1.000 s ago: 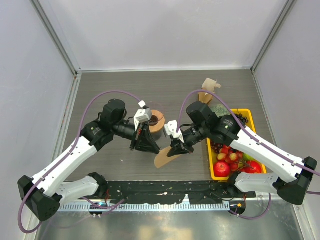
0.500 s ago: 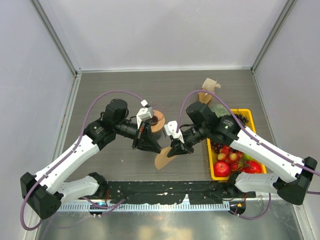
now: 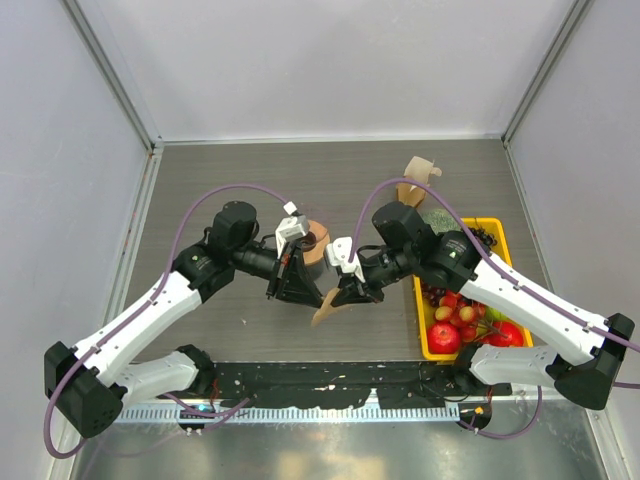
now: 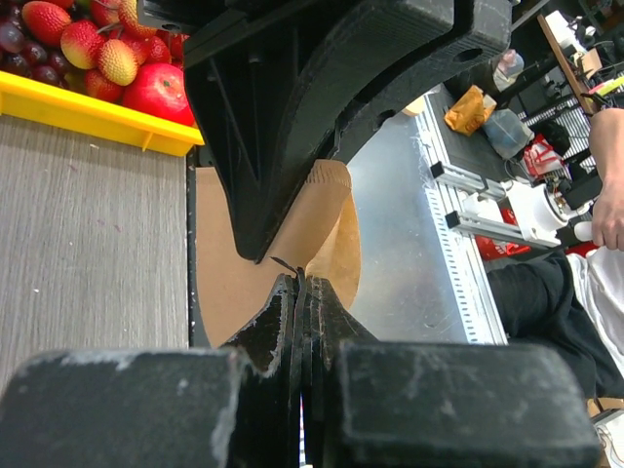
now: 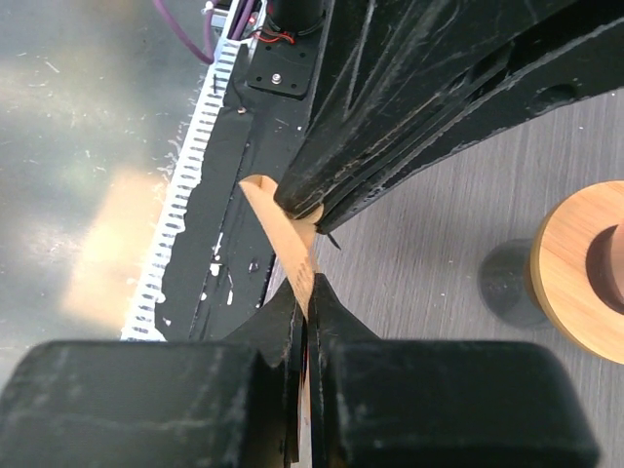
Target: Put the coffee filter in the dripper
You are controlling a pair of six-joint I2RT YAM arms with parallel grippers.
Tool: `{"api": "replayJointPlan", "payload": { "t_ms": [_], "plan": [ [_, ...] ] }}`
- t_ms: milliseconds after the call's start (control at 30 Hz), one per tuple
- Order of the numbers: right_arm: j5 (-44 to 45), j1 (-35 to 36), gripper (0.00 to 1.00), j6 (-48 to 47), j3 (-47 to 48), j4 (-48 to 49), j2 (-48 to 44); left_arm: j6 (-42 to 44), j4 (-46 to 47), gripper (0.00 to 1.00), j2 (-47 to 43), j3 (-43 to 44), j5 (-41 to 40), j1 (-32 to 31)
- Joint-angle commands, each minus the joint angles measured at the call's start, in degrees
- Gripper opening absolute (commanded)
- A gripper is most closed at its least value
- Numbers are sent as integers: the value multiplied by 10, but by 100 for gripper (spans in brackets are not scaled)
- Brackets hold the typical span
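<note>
Top external: coffee filter (image 3: 323,316), thin tan paper, fan-shaped with creased edge, held between both arms near front of grey wood-grain table (image 3: 220,180), just in front of dripper (image 3: 316,246). Dripper: round wooden collar, dark centre hole. Left gripper (image 3: 314,297): black fingers fully closed, pinching filter's upper edge. Right gripper (image 3: 338,298): fingers clamped tight on same edge, tips close beside left's. Yellow plastic fruit tray (image 3: 488,222) at right.

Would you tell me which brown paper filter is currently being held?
The single coffee filter at the front, not the bunch behind the yellow tray.
</note>
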Motion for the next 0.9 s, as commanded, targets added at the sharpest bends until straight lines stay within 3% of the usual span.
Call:
{"api": "replayJointPlan", "payload": {
  "t_ms": [0,567,667,867],
  "plan": [
    [22,3,5,10,13,33,-4,-16,38,0,-5,0,13,-2],
    [21,3,5,5,0,28,-20,-11,15,0,-8,17,-27,11],
    [25,3,5,6,-7,28,-24,-7,4,28,-13,24,-31,20],
    [33,0,5,8,-13,27,-31,18,-21,43,-26,27,-39,23]
  ]
}}
